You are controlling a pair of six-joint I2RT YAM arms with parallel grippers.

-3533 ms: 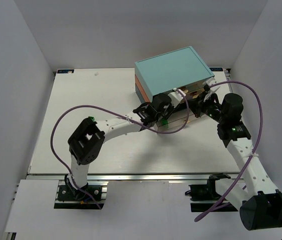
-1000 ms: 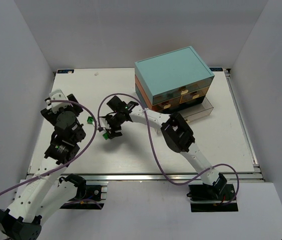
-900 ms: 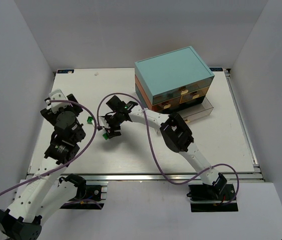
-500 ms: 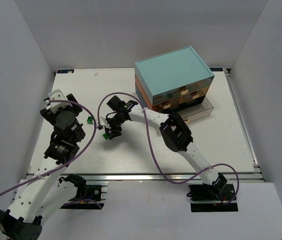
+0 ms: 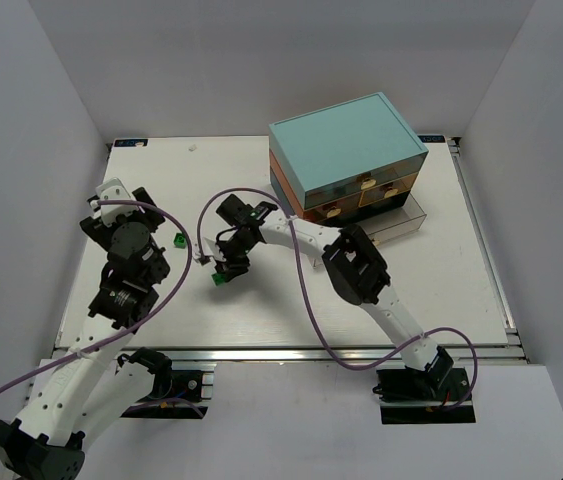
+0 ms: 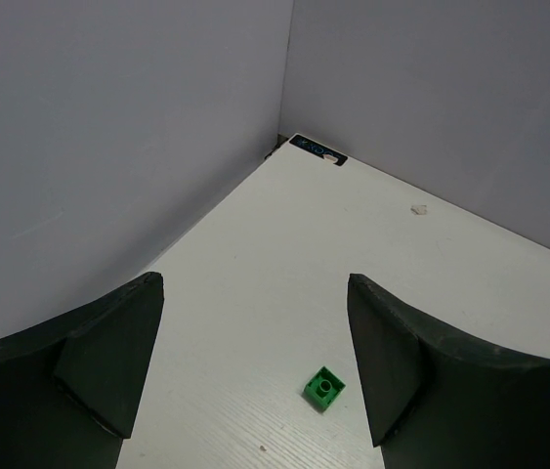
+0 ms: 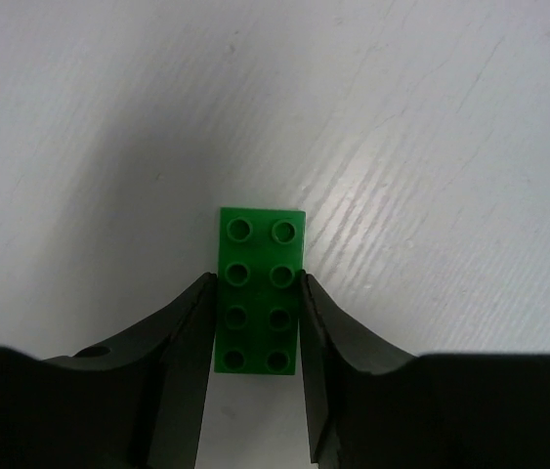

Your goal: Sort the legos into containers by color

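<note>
Table [image 5: 261, 320], white and walled on 3 sides, carries everything. At its far right stands the chest of drawers [image 5: 346, 148], pale teal on top with orange and dark teal layers below. Its bottom drawer [image 5: 406, 226] appears pulled out toward the arms, though what lies in it is too small to tell.

The right arm [image 5: 361, 270] reaches across to the middle of the table, well apart from the chest. The left arm [image 5: 121, 270] is folded back near the left edge.

The right tool [image 7: 255, 285] points down at a slant with its 2 fingers pressed against the long sides of a green 2x4 brick [image 7: 259, 256], so it is clamped on that brick. Whether the brick rests on the table or is just clear of it I cannot tell. The left tool [image 6: 253, 293] hangs with its fingers wide apart and nothing between them. Below it, a small green brick [image 6: 324, 388] lies alone on the left part of the table.

Step in hand, as I judge it, is the pick of 1 green brick. The next move calls for a lift, a carry to the right toward the chest, and a release into the drawer meant for green. The grip covers only the near half of the brick, so a slow, level carry seems wise.
</note>
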